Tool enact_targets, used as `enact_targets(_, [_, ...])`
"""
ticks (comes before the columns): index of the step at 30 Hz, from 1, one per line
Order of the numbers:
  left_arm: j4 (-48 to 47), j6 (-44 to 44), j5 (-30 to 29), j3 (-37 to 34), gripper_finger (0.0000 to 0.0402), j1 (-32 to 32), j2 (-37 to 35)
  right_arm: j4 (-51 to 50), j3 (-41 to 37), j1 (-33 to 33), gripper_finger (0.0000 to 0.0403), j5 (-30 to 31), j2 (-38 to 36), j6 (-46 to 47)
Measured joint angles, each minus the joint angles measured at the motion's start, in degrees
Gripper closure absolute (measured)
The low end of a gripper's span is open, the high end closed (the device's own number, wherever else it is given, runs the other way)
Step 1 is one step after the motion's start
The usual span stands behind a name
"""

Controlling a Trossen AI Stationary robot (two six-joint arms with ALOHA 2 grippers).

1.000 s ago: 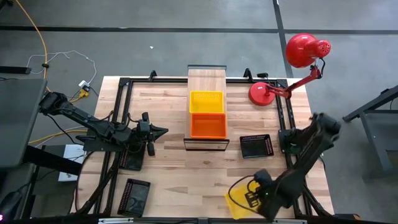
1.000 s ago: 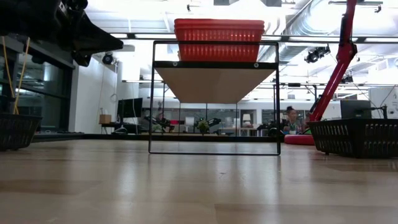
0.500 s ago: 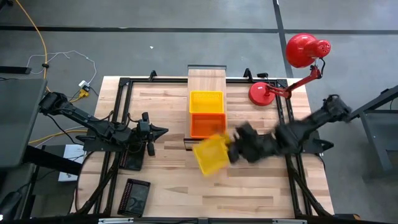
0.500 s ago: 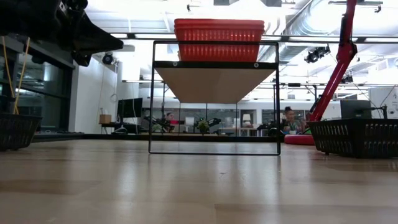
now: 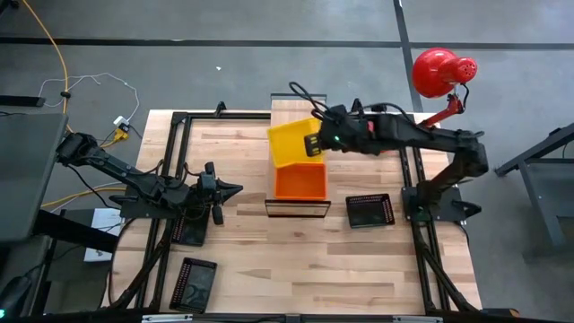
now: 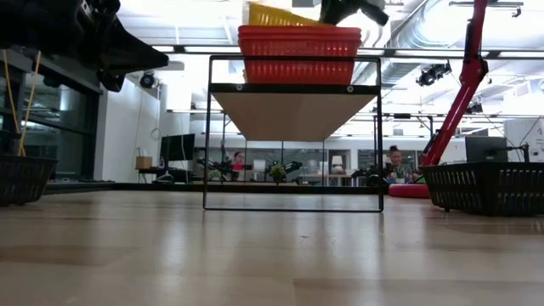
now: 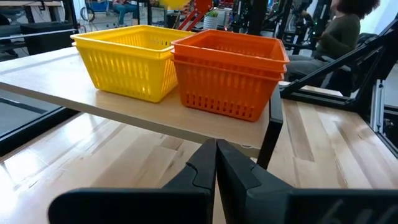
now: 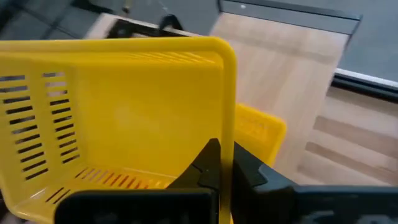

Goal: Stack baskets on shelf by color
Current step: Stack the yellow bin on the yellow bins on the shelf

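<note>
My right gripper [image 5: 316,144] is shut on a yellow basket [image 5: 292,142] and holds it over the far half of the shelf [image 5: 298,108]. A second yellow basket [image 8: 259,128] stands on the plank right under it. Next to that one, toward the near end, sits an orange basket stack [image 5: 300,182]. In the low view the held yellow basket [image 6: 280,14] shows just above the orange basket stack [image 6: 299,53]. A black basket [image 5: 369,211] rests on the table to the right of the shelf. My left gripper [image 5: 236,189] hovers shut to the left of the shelf. My right gripper pinches the yellow basket by the rim of one side wall [image 8: 229,127], one finger inside the basket and one outside. The fingers [image 8: 208,163] reach in from the table's right. The basket is lifted clear and tilted above the yellow basket on the shelf.
A red desk lamp [image 5: 438,72] stands at the far right with its base [image 5: 380,135] on the table. Two more black baskets lie at the left, one [image 5: 197,282] near the near edge and one [image 5: 190,230] under the left arm. Bare tabletop lies in front of the shelf.
My right arm has swung from the table's near right corner to the left and then toward the far edge, carrying the yellow basket with it. The basket has risen from near the table's near edge to above the shelf's yellow basket.
</note>
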Motion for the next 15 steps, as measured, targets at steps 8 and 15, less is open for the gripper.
enact_targets(8, [0.0, -1.3, 0.4, 0.0, 0.0401, 0.0, 0.0, -0.2, 0.0, -3.6, 0.0403, 0.3, 3.7, 1.4])
enact_targets(15, [0.0, -1.6, 0.5, 0.0, 0.0401, 0.0, 0.0, -2.3, 0.0, -2.9, 0.0403, 1.4, 5.2, 4.7])
